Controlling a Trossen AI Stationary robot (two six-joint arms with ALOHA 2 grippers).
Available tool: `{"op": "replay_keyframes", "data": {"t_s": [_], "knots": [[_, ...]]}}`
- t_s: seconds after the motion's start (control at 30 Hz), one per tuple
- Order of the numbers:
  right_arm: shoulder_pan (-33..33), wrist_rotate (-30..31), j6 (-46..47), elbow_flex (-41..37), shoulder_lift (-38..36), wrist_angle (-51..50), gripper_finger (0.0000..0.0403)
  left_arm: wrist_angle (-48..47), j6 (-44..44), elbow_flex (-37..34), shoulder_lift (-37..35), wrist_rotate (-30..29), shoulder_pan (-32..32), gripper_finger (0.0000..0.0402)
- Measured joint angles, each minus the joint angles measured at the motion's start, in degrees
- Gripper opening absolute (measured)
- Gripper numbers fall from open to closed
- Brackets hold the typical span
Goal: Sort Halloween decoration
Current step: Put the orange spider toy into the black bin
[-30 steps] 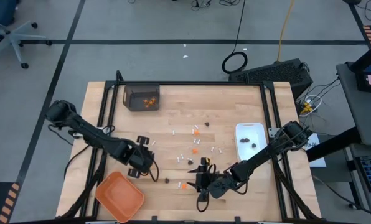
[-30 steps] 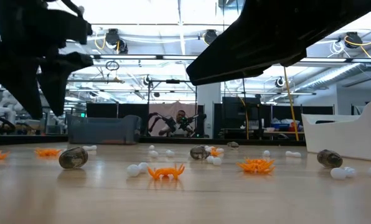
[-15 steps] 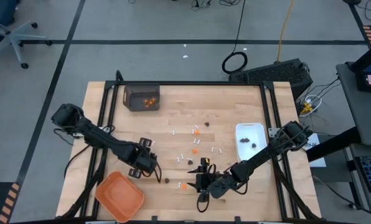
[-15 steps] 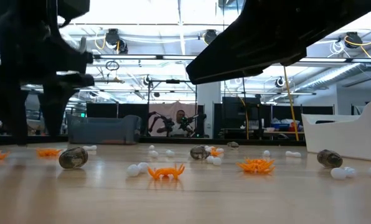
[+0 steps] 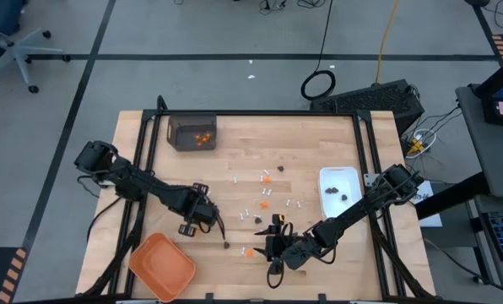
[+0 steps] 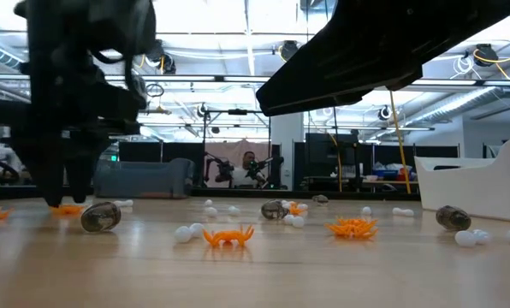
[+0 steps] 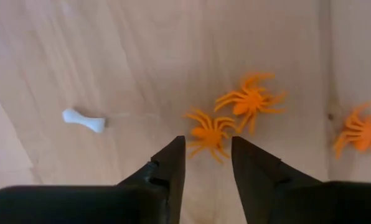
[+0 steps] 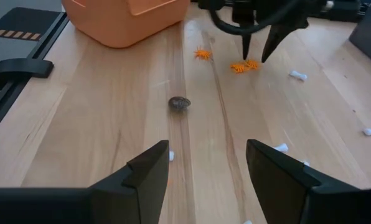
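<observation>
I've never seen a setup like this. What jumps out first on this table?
Tiny Halloween bits lie scattered over the middle of the wooden table: orange spiders, small white bones and dark lumps. The left gripper stands open just above one orange spider, near the orange tray at the table's front left corner. The right gripper waits open low at the front middle, and a white dish of dark lumps sits at the right edge.
</observation>
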Motion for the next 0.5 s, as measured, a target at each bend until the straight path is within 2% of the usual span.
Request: {"op": "replay_keyframes", "data": {"t_s": [0.23, 0.4, 0.5], "knots": [[0.0, 0.0, 0.0, 0.0, 0.0, 0.0, 0.0199, 4.0, 1.0, -3.6, -0.4, 5.7, 3.9, 0.0058], [0.3, 0.0, 0.0, 0.0, 0.0, 0.0, 0.0199, 4.6, 1.7, -4.6, -0.6, 6.2, 4.0, 0.0014], [0.3, 0.0, 0.0, 0.0, 0.0, 0.0, 0.0199, 4.4, 1.6, -4.2, -1.3, 6.2, 4.0, 0.0004]]}}
